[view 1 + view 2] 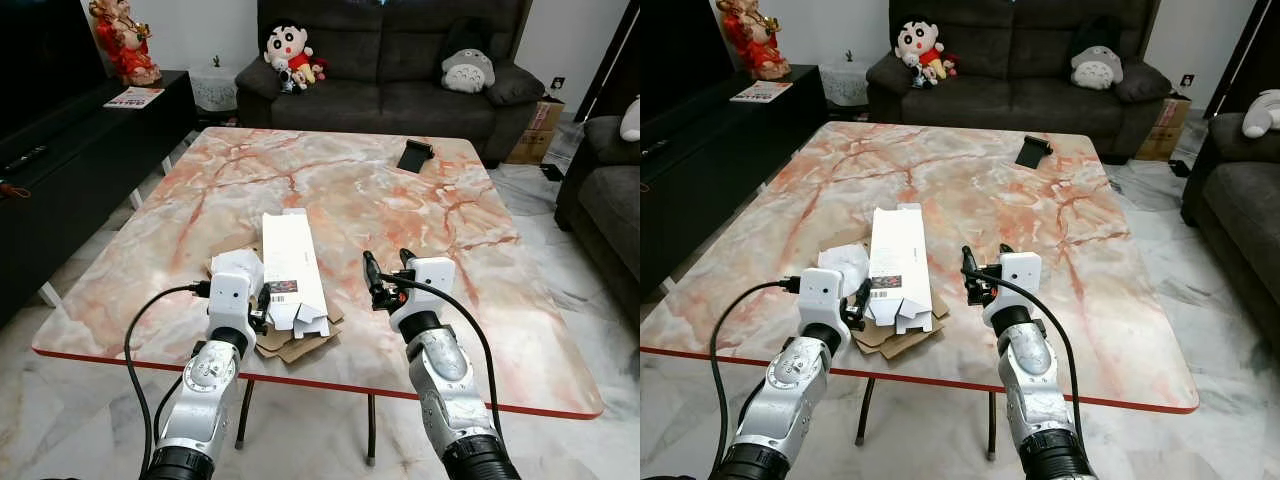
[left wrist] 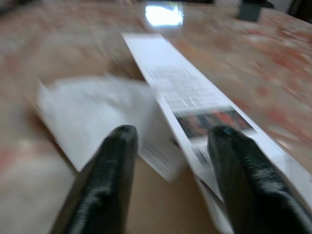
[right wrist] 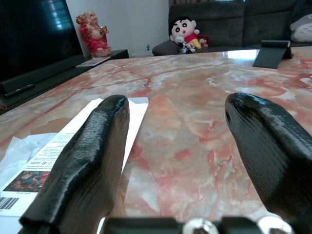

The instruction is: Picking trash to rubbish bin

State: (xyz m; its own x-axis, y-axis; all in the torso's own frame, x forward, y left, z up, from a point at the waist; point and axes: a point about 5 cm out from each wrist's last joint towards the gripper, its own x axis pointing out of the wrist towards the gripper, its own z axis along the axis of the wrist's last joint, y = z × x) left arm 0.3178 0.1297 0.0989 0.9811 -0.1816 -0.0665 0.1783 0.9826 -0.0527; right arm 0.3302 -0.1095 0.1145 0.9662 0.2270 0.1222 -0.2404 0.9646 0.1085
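Note:
A long flattened white carton (image 1: 290, 262) lies on the marble table (image 1: 330, 180) near its front edge. Beside it is a crumpled white paper (image 1: 237, 265), and brown cardboard scraps (image 1: 296, 346) lie under both. My left gripper (image 1: 262, 303) is low at the near end of this pile. It is open, and in the left wrist view its fingers (image 2: 105, 180) straddle the paper (image 2: 92, 112) and the carton (image 2: 195, 92). My right gripper (image 1: 388, 265) hovers open just right of the carton, nothing between its fingers (image 3: 87, 165).
A black phone stand (image 1: 414, 155) sits at the table's far right. Behind the table is a dark sofa (image 1: 390, 70) with plush toys. A black TV cabinet (image 1: 80, 140) runs along the left and an armchair (image 1: 605, 190) stands on the right. The floor is marble tile.

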